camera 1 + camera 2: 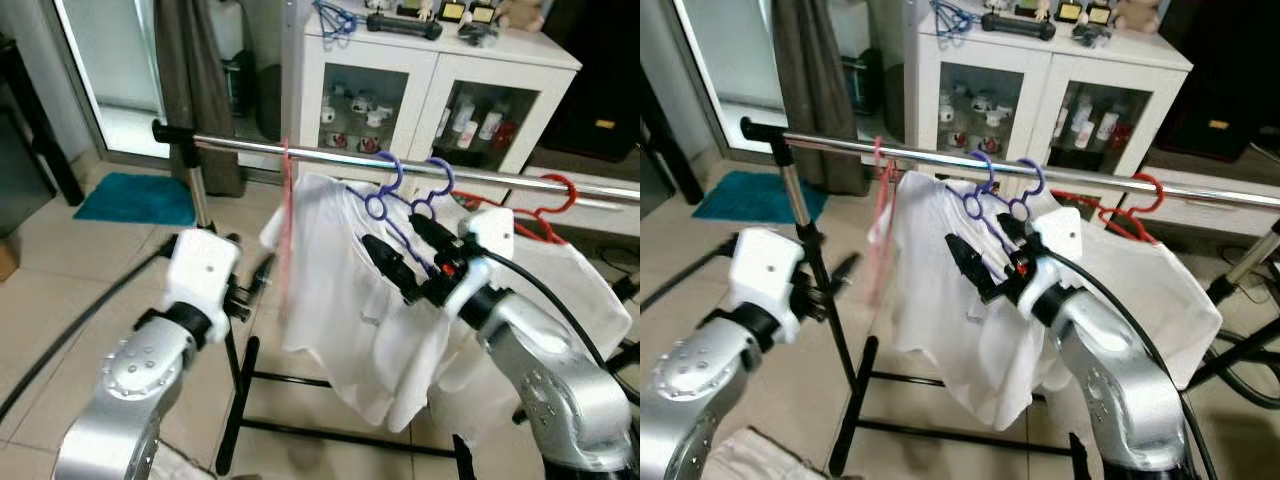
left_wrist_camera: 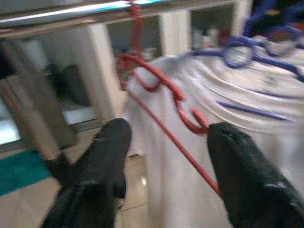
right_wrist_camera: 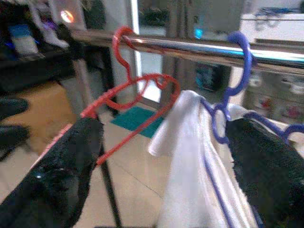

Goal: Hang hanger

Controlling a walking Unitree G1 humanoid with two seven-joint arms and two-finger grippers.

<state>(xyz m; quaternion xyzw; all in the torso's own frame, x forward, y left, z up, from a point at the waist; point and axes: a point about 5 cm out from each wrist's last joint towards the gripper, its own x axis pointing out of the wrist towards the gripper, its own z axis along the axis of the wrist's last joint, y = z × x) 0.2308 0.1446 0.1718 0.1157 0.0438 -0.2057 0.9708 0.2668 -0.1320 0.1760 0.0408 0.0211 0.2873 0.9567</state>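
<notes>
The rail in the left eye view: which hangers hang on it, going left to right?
Empty pink hanger → first purple hanger → second purple hanger, both carrying white shirts → red hanger, also under a white shirt.

Both eye views look forward and down from the head at the rail (image 1: 330, 155) and both arms. Each wrist view looks along its own hand's fingers, close to the rail; both share the pink hanger (image 2: 161, 90).
</notes>
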